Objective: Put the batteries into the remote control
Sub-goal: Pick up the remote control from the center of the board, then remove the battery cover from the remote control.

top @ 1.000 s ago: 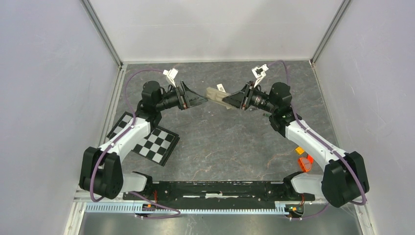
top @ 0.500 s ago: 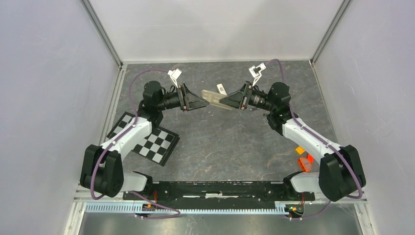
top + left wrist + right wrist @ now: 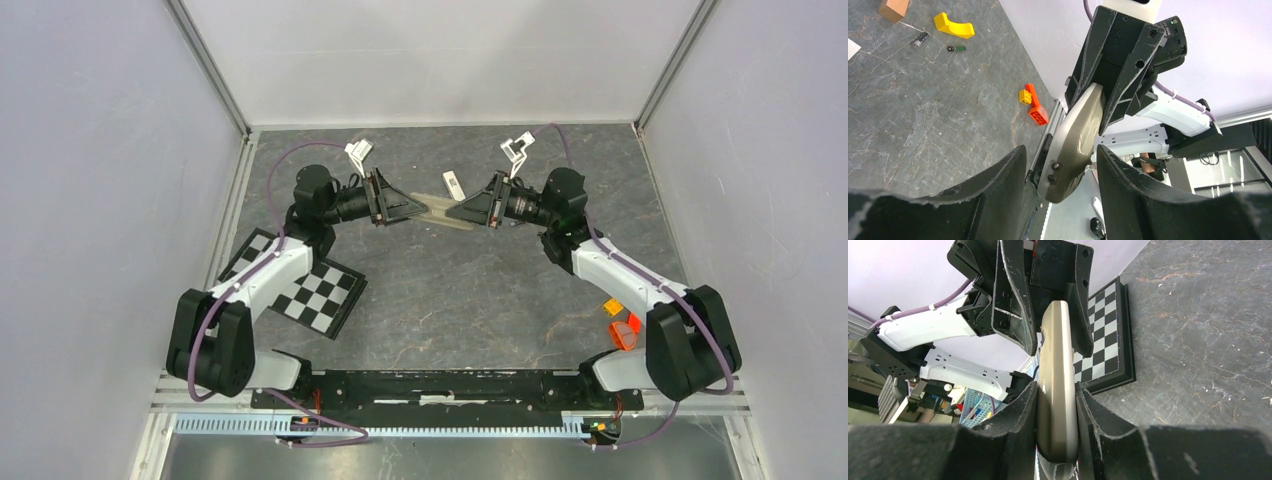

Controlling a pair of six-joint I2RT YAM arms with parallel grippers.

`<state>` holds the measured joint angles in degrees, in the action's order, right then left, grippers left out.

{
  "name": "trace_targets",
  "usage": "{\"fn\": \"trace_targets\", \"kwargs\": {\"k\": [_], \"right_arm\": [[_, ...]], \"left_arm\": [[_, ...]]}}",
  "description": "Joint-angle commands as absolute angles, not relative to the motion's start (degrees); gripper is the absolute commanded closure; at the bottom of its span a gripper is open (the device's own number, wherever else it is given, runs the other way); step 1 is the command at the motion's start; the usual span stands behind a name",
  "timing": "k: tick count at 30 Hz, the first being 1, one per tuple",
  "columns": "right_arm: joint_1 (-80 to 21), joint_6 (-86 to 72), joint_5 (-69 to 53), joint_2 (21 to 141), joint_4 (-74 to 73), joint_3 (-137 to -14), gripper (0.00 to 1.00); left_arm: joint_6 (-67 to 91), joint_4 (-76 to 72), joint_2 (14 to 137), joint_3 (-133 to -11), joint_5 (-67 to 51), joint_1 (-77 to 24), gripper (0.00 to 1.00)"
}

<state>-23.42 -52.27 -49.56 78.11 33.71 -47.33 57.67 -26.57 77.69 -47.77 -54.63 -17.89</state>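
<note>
left gripper partly closed, right gripper clamped

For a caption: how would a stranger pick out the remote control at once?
Above the far middle of the table, the left end effector and the right end effector face each other. Between them hangs the remote control: a flat grey-olive slab with rounded ends, the only loose thing off the table.

Dark grey marbled worktop. Plain pale lavender walls on three sides. Aluminium corner posts. Ribbed metal rail along near edge. Soft even light.
</note>
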Motion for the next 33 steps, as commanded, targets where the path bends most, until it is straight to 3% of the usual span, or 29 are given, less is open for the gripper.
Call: {"fn": "trace_targets", "kwargs": {"k": [1,3,6,8,11,12,15,17,21,27,30,33], "right_arm": [[-23.51,-51.61,-51.31,78.58,37.20,-47.72,1.00],[-23.63,-50.38,-50.81,78.60,36.01,-48.30,1.00],[-23.52,-48.02,-49.15,78.20,32.91,-48.97,1.00],[-23.54,-45.75,-47.21,77.91,29.90,-49.60,1.00],[-23.55,-42.04,-43.91,77.55,25.02,-50.73,1.00],[-23.45,-40.58,-42.66,77.33,23.65,-51.01,0.92],[-23.01,-35.29,-36.86,75.44,19.54,-50.38,0.49],[-22.88,-31.68,-29.60,72.68,16.54,-48.95,0.33],[-22.72,-27.02,-15.56,67.24,13.29,-44.68,0.29],[-22.81,-22.21,3.50,65.93,5.31,-40.71,0.32],[-22.91,-20.52,6.76,67.28,4.21,-38.18,0.32],[-22.93,-20.80,1.89,68.85,4.30,-36.89,0.33]], "left_arm": [[62.75,-33.19,80.03,-49.23,-56.81,-19.33,0.44],[64.10,-35.40,81.35,-49.66,-57.29,-20.46,0.56],[65.72,-37.83,82.66,-48.94,-57.61,-21.00,0.84],[66.50,-39.01,82.96,-48.06,-57.73,-20.97,0.96],[66.42,-39.21,82.82,-47.52,-57.62,-20.94,0.98],[66.21,-39.07,82.71,-47.38,-57.53,-20.94,0.98],[64.04,-36.43,82.34,-47.29,-56.60,-20.94,0.98],[60.33,-31.38,81.95,-47.41,-54.76,-20.98,0.98],[52.10,-15.65,82.38,-48.57,-47.41,-20.97,0.98],[52.53,-13.27,88.12,-49.12,-40.97,-22.82,0.98],[52.78,-13.35,91.08,-49.39,-38.86,-24.29,0.98],[53.08,-14.23,93.87,-49.01,-37.03,-25.38,0.98]]}}
